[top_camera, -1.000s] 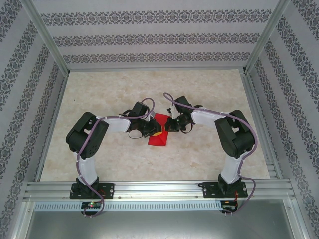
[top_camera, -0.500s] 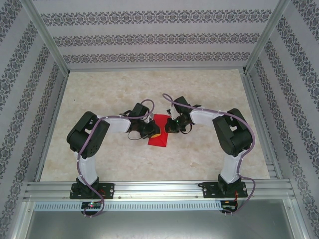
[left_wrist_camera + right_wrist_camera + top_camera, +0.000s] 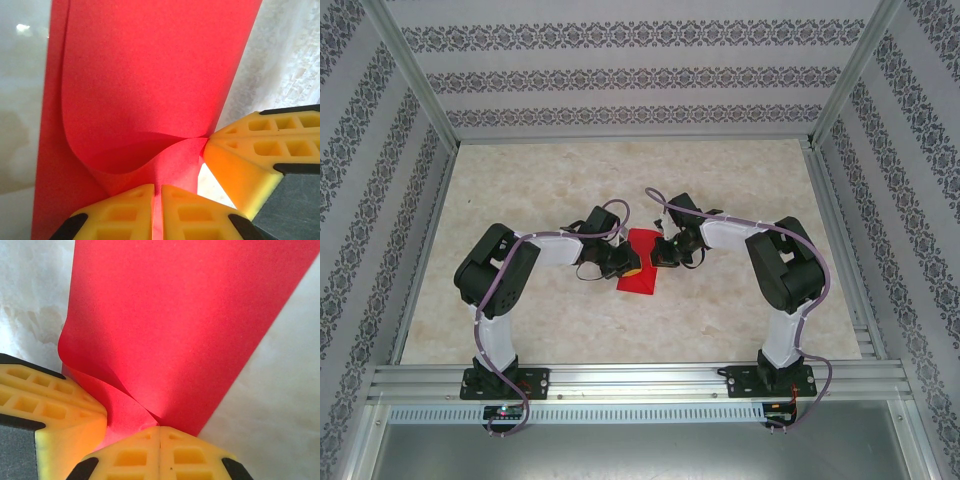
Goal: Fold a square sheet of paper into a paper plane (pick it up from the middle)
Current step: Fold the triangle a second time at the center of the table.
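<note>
The square sheet of paper (image 3: pixel 642 268) is bright red and lies folded over on the table's middle, a long strip with one layer curling up (image 3: pixel 150 75) (image 3: pixel 185 315). My left gripper (image 3: pixel 629 265) (image 3: pixel 157 200) comes at it from the left and is slightly open, a thin red layer between its yellow fingers. My right gripper (image 3: pixel 661 254) (image 3: pixel 160 437) meets it from the right, shut on the paper's lifted fold at its fingertips. The two grippers sit close together: a right finger (image 3: pixel 250 160) shows in the left wrist view, and a left finger (image 3: pixel 55 405) in the right wrist view.
The marbled beige tabletop (image 3: pixel 740 180) is ringed by aluminium rails (image 3: pixel 620 378) and patterned walls (image 3: pixel 620 80). Both arms bend inward toward the middle, cables looping over them.
The right gripper has stayed almost in place. The paper and left arm have barely moved.
</note>
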`<control>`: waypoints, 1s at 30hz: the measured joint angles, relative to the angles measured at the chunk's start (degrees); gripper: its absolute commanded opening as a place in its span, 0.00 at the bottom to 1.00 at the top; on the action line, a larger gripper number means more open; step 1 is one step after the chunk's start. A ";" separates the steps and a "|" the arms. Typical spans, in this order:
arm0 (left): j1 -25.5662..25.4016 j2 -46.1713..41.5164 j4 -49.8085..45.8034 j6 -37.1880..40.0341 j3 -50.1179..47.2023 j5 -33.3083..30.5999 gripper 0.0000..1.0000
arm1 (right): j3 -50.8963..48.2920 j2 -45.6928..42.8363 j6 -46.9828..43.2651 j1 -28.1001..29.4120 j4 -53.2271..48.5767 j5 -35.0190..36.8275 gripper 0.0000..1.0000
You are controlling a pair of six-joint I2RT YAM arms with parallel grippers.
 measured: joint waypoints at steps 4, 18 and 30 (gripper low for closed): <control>0.00 -0.48 0.04 0.07 0.04 0.39 0.15 | 0.00 0.00 -0.02 0.00 -0.33 0.28 0.04; -0.04 -0.31 0.57 0.07 0.79 0.44 0.14 | 0.04 0.22 -0.02 0.00 -0.55 0.68 0.04; -0.35 0.00 -2.49 0.76 1.49 -2.78 0.14 | 0.44 0.42 -0.02 0.02 -0.81 0.63 0.04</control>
